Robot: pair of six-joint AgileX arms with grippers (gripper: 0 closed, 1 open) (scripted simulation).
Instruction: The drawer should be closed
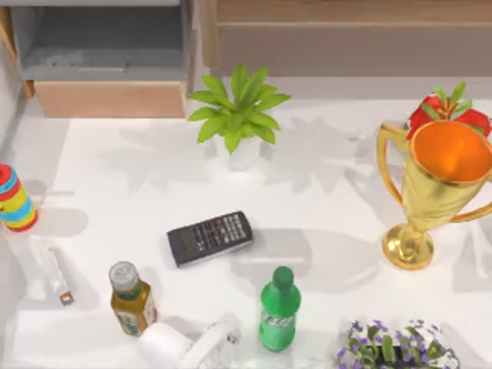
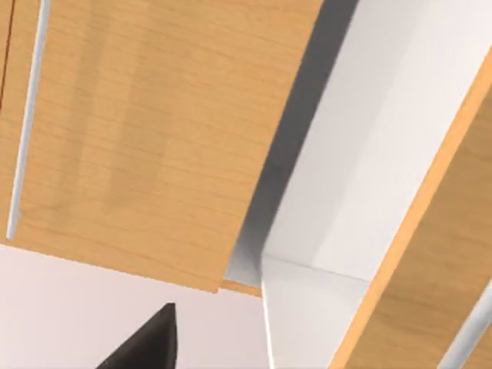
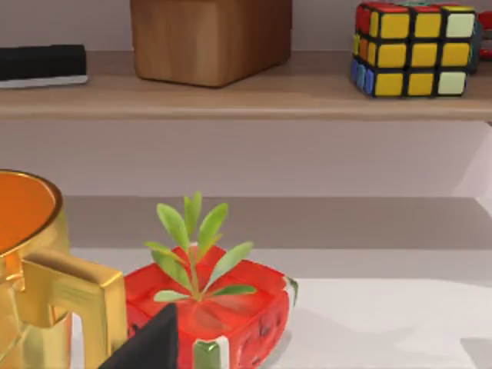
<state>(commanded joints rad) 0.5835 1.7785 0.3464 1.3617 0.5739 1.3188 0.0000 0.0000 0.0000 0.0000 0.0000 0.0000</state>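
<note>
Standing open: the drawer (image 1: 108, 58) juts out from the back edge of the table (image 1: 323, 192), just left of the potted plant (image 1: 237, 115).
Drawer build: boxy, grey inner walls and floor, plain light tan wood front panel with fine straight grain.
Left wrist view: smooth tan wood panel (image 2: 154, 131) close up, white surface beside it; a dark fingertip (image 2: 150, 346) shows at the picture's edge, and I cannot tell whether the left gripper's fingers are open or closed.
Right wrist view: another dark fingertip (image 3: 154, 342) in front of a glossy red strawberry-shaped pot (image 3: 223, 307); finger state here cannot be told either.
Potted plant: broad pointed green leaves in a round white pot.
Wooden unit (image 1: 346, 38): long, grey-brown panel, right of the potted plant.
Trophy (image 1: 438, 181): shiny gold cup with curved handles and orange inside, far right of the potted plant.
Calculator (image 1: 209, 237): flat dark slab with rows of keys, in front of the potted plant.
Green bottle (image 1: 278, 310): ribbed plastic with a round cap, nearer than the calculator.
Shelf: wooden block (image 3: 209, 38) and a Rubik's cube (image 3: 413, 48) sit behind the strawberry-shaped pot.
</note>
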